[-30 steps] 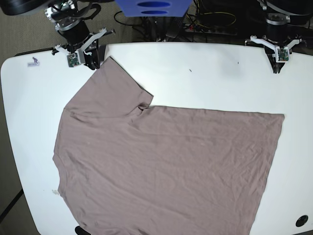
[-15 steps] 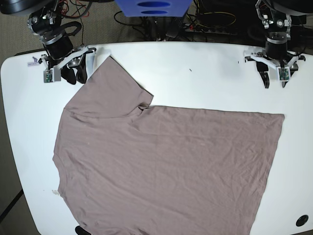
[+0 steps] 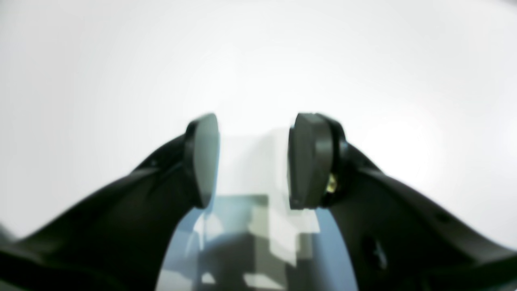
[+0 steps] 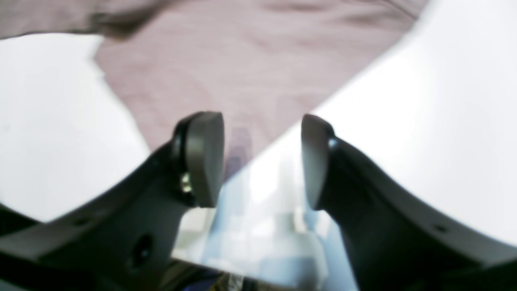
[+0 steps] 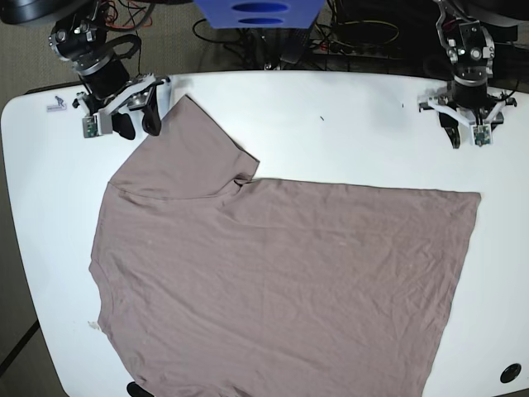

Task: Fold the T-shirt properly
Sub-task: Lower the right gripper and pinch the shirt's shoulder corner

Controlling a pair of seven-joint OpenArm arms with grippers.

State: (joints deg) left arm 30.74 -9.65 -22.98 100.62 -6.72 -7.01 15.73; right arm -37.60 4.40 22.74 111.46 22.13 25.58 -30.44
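Under R pincer (image 4: 262,161): T-shirt (image 4: 250,68) sleeve.

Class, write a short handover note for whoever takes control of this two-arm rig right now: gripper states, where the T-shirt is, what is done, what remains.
Left gripper: open, empty, over bare white table at the far edge, clear of the cloth.
Right gripper: open, empty, at the far sleeve's corner; one of its fingers is over the fabric edge, but contact cannot be told.
T-shirt: spread flat and lightly wrinkled across most of the table, one sleeve pointing toward the right gripper.
Done: no fold visible.
Left: grasp the cloth and make every fold.
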